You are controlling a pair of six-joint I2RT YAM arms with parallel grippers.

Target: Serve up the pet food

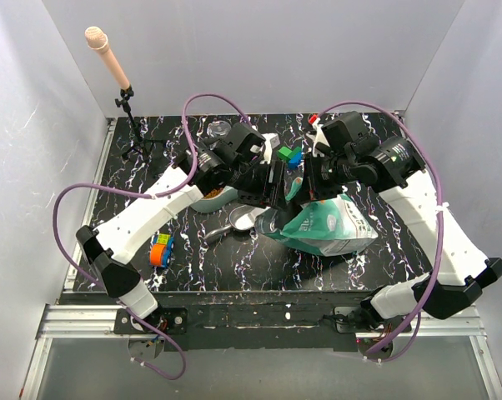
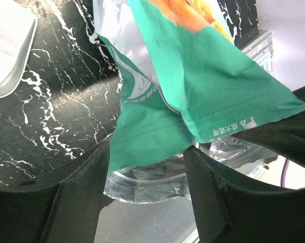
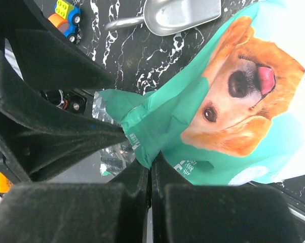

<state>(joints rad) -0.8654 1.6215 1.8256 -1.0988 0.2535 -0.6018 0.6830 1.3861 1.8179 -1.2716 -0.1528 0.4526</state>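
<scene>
Glossy teal bag on black, white-veined tabletop between pale walls.
Its crinkled edge is pinched by the right gripper; whether it is held by the left gripper cannot be told; pet food is partly visible.

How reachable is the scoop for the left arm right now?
Probably yes. The scoop lies uncovered on the table, close beside the left end effector. But that end effector's jaws stand apart around the edge of the bag, so it would likely have to back off first.
</scene>
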